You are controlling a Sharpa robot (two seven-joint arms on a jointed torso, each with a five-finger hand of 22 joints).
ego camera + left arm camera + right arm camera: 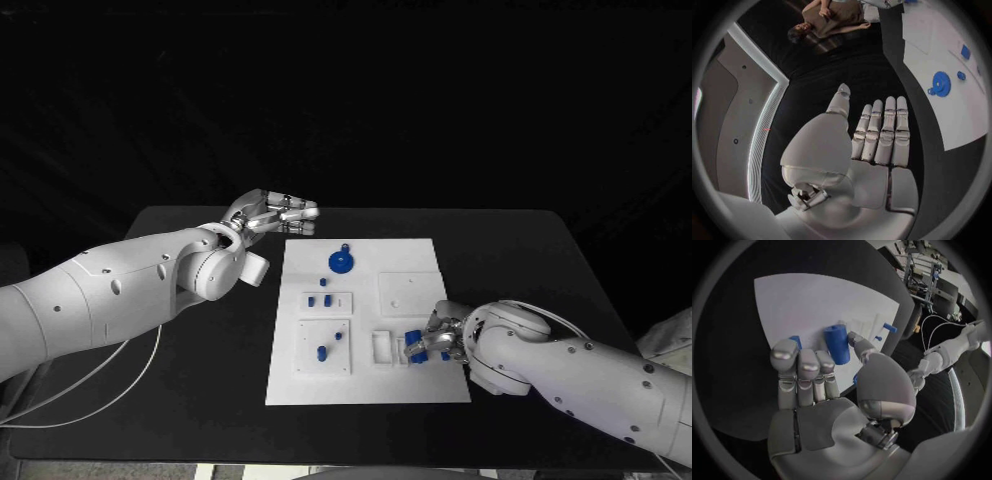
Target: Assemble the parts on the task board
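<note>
We see a blue cylinder (837, 344) pinched between the thumb and fingers of the right hand (436, 340), just above the near right part of the white task board (404, 385). A blue gear (342, 263) lies on the board's far half. The left hand (274, 215) hovers over the black table (216, 400) beside the board's far left corner, holding nothing, fingers straight.

The right hand (826, 390) reaches over the white task board (811, 300), with a blue cylinder (836, 344) pinched between its thumb and fingertips (786, 351). A second small blue part (796, 341) peeks out just behind the fingertips. Beyond the thumb, a blue peg (889, 328) sits near the board's far edge.
</note>
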